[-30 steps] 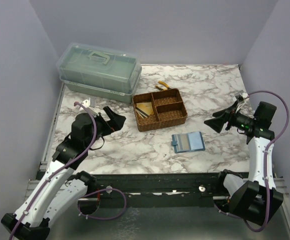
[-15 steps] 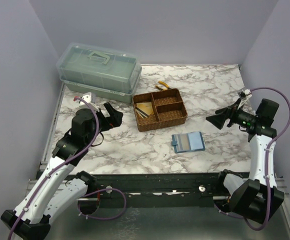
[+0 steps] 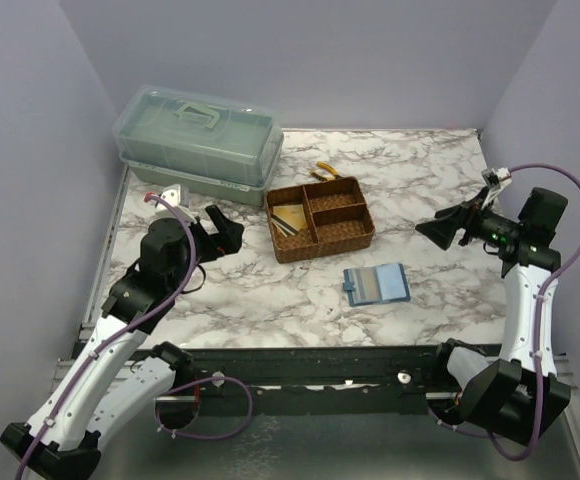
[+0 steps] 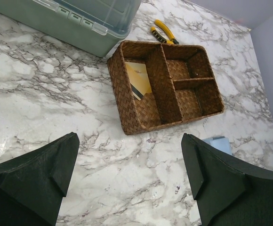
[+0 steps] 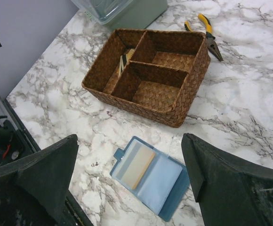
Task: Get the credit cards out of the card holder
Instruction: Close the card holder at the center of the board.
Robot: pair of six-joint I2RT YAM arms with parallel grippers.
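Note:
The card holder point(image 3: 376, 285) lies open and flat on the marble, teal-blue with pale sleeves, in front of the woven tray. One tan credit card point(image 5: 137, 165) sits in its left sleeve. More yellowish cards point(image 4: 136, 80) lie in the tray's left compartment. My right gripper point(image 5: 129, 160) hovers open above the card holder point(image 5: 150, 176), touching nothing; from above the right gripper point(image 3: 432, 232) is to the holder's right. My left gripper point(image 3: 226, 227) is open and empty, left of the tray, over bare marble point(image 4: 129, 165). Only a pale blue corner of the holder point(image 4: 216, 141) shows in the left wrist view.
The brown woven tray point(image 3: 325, 243) with three compartments stands mid-table. Yellow-handled pliers point(image 3: 326, 172) lie just behind it. A green lidded storage box point(image 3: 198, 140) fills the back left. Purple walls close in the left, back and right sides.
Both arms have drifted slightly: the left gripper lifted toward the back, the right wrist rose and shifted right. Both jaws stayed open. The holder and tray have not moved.

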